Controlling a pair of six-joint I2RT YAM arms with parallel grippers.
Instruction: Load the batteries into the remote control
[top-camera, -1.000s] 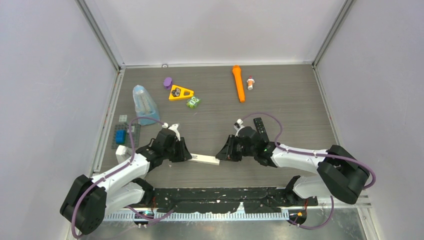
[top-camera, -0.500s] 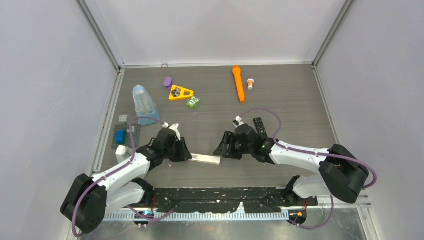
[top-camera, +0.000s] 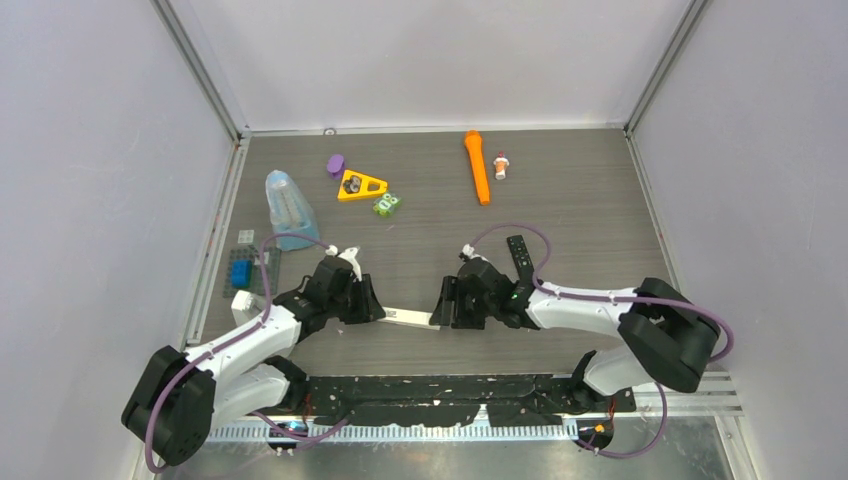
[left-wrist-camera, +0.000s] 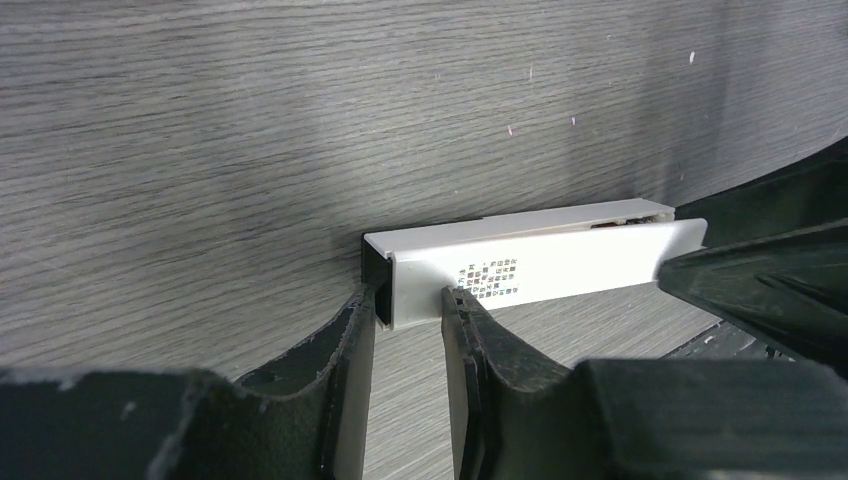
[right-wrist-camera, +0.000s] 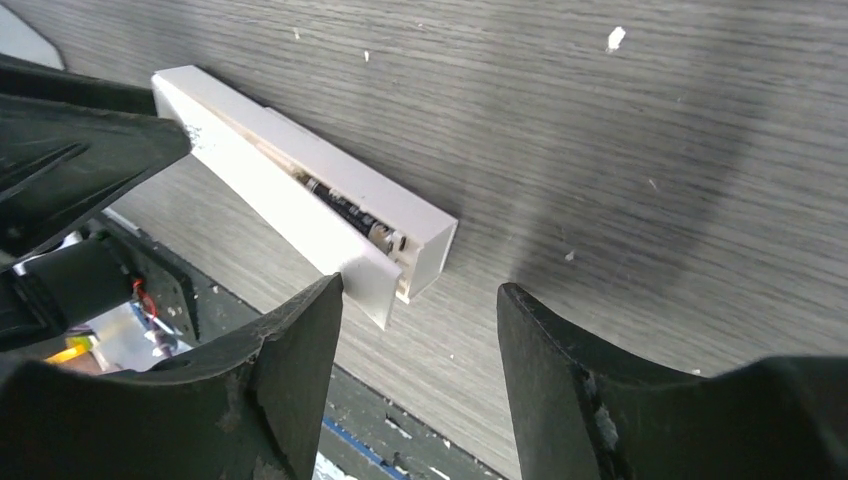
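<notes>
The remote control (top-camera: 410, 317) is a slim white bar lying on its side on the table between the two arms. My left gripper (top-camera: 375, 312) is shut on its left end, and the left wrist view shows both fingers (left-wrist-camera: 410, 300) pinching that end of the remote control (left-wrist-camera: 540, 265). My right gripper (top-camera: 440, 305) stands open at the bar's right end, with its fingers (right-wrist-camera: 420, 290) on either side and not touching it. In the right wrist view the remote control (right-wrist-camera: 300, 170) has a thin white cover slightly ajar. A dark battery (right-wrist-camera: 345, 212) lies in the slot behind the cover.
A black remote (top-camera: 520, 258) lies just behind the right arm. At the back are an orange flashlight (top-camera: 477, 166), a small bottle (top-camera: 501, 165), a yellow triangle (top-camera: 361, 185), a purple piece (top-camera: 335, 164) and a green piece (top-camera: 386, 204). A clear bag (top-camera: 287, 208) and a blue brick (top-camera: 240, 270) lie at the left.
My right gripper has opened partway, still at the remote's right end. The left gripper keeps its hold and the remote has barely moved.
</notes>
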